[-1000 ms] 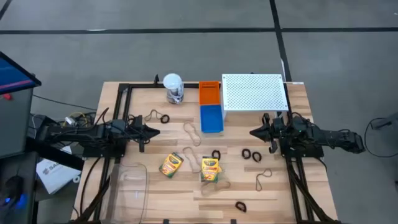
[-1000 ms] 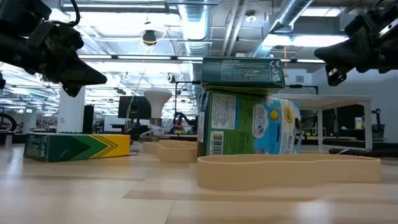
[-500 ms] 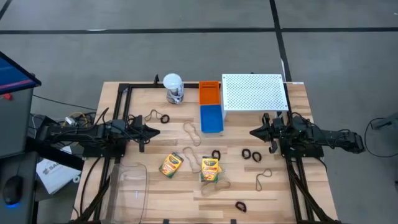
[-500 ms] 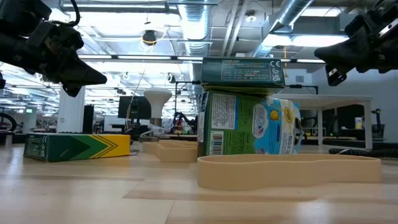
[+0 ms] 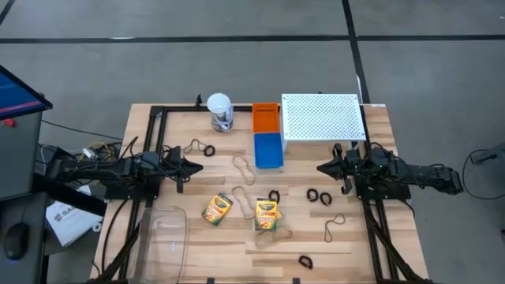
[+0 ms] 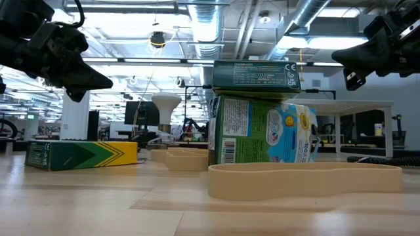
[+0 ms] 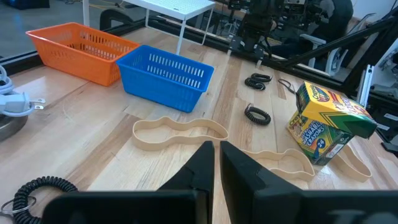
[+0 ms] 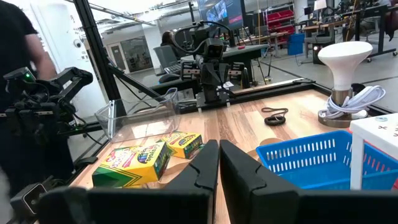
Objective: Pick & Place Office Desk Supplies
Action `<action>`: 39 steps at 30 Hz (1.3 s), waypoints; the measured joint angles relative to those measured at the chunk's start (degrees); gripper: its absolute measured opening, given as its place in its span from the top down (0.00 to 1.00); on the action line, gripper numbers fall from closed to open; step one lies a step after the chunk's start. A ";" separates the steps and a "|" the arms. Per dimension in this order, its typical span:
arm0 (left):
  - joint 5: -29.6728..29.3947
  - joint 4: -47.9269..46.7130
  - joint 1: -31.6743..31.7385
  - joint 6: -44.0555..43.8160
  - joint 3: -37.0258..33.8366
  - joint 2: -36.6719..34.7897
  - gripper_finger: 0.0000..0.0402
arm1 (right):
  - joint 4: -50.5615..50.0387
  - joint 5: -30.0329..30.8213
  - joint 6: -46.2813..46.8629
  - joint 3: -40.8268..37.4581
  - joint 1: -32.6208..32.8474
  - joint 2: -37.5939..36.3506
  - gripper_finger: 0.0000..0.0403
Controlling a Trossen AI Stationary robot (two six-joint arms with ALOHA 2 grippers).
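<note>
Three crayon boxes sit mid-table: one [image 5: 216, 209] lies flat, another lies on top of the third. Tan loops [image 5: 244, 168] [image 5: 334, 227] and black coils [image 5: 318, 195] [image 5: 304, 261] lie flat on the wood. My left gripper [image 5: 201, 166] hovers shut at the table's left side, pointing toward the middle. My right gripper [image 5: 319, 168] hovers shut at the right side, facing it. In the wrist views both pairs of fingers [image 7: 216, 165] [image 8: 219, 165] are together with nothing between them.
At the far edge stand a lamp with a white bulb [image 5: 220, 113], an orange basket [image 5: 266, 118], a blue basket [image 5: 268, 150] and a white perforated shelf [image 5: 323, 117]. A clear container [image 5: 170, 237] sits near left. A black coil [image 5: 207, 149] lies by the left gripper. A person [image 8: 18, 37] stands beyond the table.
</note>
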 joint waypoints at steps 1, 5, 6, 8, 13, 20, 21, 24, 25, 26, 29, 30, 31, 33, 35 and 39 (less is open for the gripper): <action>0.00 0.00 0.02 0.00 -0.02 0.00 0.96 | 0.00 0.02 0.02 -0.02 0.00 0.00 0.97; -0.01 0.00 0.01 -0.02 -0.01 0.00 0.96 | -0.02 0.01 0.02 0.00 0.00 0.00 0.97; -0.01 0.00 0.00 -0.01 -0.01 0.00 0.96 | -0.01 0.00 0.02 -0.02 0.00 0.00 0.97; -0.24 0.48 0.02 0.58 -0.02 0.00 0.96 | 0.00 0.01 0.02 0.00 0.00 0.00 0.97; -0.31 7.66 0.02 -6.06 -0.02 -0.01 0.96 | -0.02 0.02 0.01 -0.01 0.00 0.00 0.97; 0.28 23.52 0.02 -40.66 0.00 0.00 0.96 | 0.00 0.01 0.02 -0.01 0.00 0.00 0.97; -0.43 25.02 0.02 -42.84 0.00 0.00 0.96 | -0.02 0.00 0.00 -0.02 0.00 0.00 0.97; -6.32 26.97 0.02 -41.13 0.00 -0.02 0.96 | 0.00 0.00 0.02 0.00 0.00 0.00 0.97; -7.55 26.72 0.02 -40.18 0.00 0.01 0.96 | -0.02 0.00 0.02 0.00 0.00 0.00 0.97; -7.91 26.64 0.02 -39.96 -0.02 0.14 0.96 | 0.00 0.00 0.02 0.00 0.00 0.00 0.97; -7.43 26.73 0.02 -42.05 -0.02 0.37 0.96 | 0.00 0.01 0.00 -0.01 0.00 0.00 0.97; -6.43 26.77 0.02 -42.17 -0.02 0.37 0.96 | -0.02 0.00 0.01 0.00 0.00 0.00 0.97; -4.90 26.77 0.02 -42.08 -0.02 0.37 0.96 | -0.01 0.00 0.02 -0.02 0.00 0.00 0.97; -1.79 27.30 0.02 -42.18 -0.02 0.37 0.95 | 0.00 0.02 0.02 0.00 0.00 0.00 0.97; 1.25 30.65 0.02 -41.32 -0.04 0.42 0.94 | 0.00 0.00 0.02 -0.02 0.00 0.00 0.97; 2.50 40.21 0.00 -33.95 -0.02 0.39 0.90 | -0.12 1.21 -9.67 -0.02 -0.24 0.00 0.97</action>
